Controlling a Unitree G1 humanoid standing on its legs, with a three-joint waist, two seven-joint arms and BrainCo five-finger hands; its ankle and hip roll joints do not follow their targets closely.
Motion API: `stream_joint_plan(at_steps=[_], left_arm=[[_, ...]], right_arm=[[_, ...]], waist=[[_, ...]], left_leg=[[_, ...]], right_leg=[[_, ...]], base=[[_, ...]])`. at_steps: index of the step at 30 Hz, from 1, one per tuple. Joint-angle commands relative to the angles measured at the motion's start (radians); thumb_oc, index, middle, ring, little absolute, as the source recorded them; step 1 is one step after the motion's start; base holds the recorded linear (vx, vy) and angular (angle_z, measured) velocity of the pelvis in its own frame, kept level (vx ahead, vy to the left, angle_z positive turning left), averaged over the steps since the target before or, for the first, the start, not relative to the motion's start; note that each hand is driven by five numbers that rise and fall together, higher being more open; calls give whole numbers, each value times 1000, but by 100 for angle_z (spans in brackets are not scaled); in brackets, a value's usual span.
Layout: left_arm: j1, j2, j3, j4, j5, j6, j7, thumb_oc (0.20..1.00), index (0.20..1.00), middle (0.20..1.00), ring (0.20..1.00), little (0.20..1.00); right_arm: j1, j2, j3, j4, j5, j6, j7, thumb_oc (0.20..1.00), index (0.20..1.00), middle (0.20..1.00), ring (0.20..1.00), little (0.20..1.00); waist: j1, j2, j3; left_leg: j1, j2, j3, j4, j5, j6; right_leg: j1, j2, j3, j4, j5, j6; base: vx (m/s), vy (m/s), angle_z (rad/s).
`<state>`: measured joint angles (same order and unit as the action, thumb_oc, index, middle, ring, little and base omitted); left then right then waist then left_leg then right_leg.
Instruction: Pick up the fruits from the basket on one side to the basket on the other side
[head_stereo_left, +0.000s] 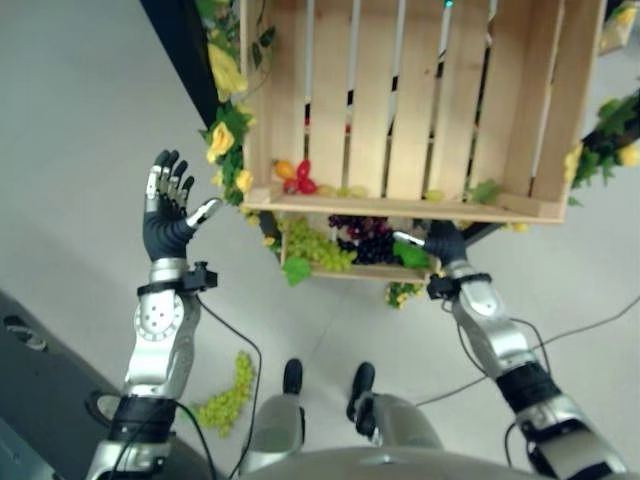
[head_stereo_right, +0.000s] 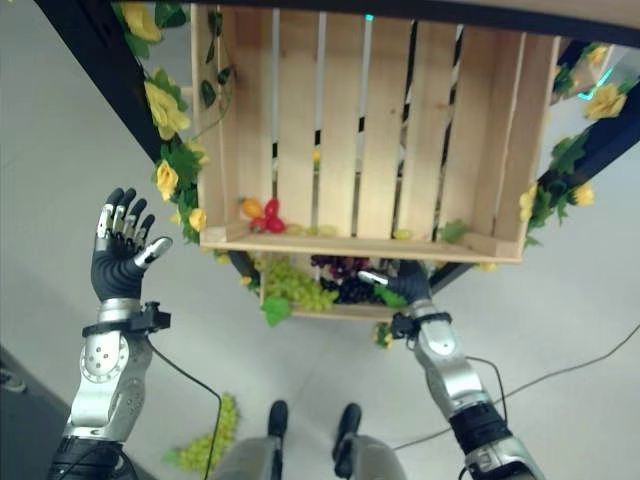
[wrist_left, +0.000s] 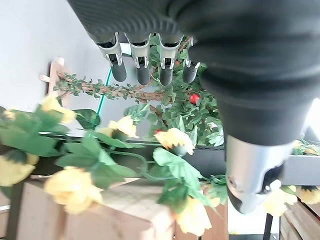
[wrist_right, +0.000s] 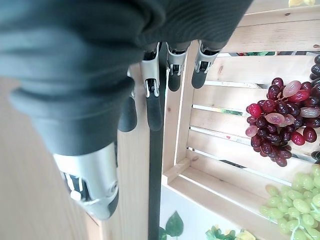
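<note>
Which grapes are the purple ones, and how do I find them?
Find the big wooden crate; a smaller crate sits under its front edge. The purple grapes lie in it, between the green grapes and the right hand. They are the redder of the two dark bunches.

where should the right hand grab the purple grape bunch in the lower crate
Probably best taken at the top of the purple grape bunch, where its stem would be, with the fingers curling round the cluster, not pinching single berries. Come in from the open front of the lower crate, where the right hand is: the upper crate overhangs it and the green grapes crowd its left.
</note>
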<state>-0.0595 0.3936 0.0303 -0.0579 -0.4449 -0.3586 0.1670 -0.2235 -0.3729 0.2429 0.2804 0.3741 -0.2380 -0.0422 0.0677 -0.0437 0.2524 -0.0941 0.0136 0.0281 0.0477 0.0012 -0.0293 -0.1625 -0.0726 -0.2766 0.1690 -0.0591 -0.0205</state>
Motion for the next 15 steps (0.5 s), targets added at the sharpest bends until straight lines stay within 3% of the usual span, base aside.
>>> stream_joint_plan(at_steps=[1, 15], left_arm=[[46, 13, 32, -37, 56, -37, -17, 1000, 1000, 1000, 1000, 1000], [91, -5, 62, -53, 72, -30, -18, 1000, 1000, 1000, 1000, 1000]], right_arm=[[-42, -1, -71, -120, 24, -116, -2, 1000, 1000, 1000, 1000, 1000], [45, 2, -108, -146, 24, -114, 21, 1000, 1000, 1000, 1000, 1000]], waist=[[-13, -25, -112], [-27, -23, -155]], left_leg=[[4, -15, 25, 9, -42, 6], [53, -12, 33, -3, -57, 8]], right_leg=[[55, -36, 16, -48, 1, 106], [96, -35, 22, -45, -11, 111]], base=[[53, 16, -2], [25, 5, -1]])
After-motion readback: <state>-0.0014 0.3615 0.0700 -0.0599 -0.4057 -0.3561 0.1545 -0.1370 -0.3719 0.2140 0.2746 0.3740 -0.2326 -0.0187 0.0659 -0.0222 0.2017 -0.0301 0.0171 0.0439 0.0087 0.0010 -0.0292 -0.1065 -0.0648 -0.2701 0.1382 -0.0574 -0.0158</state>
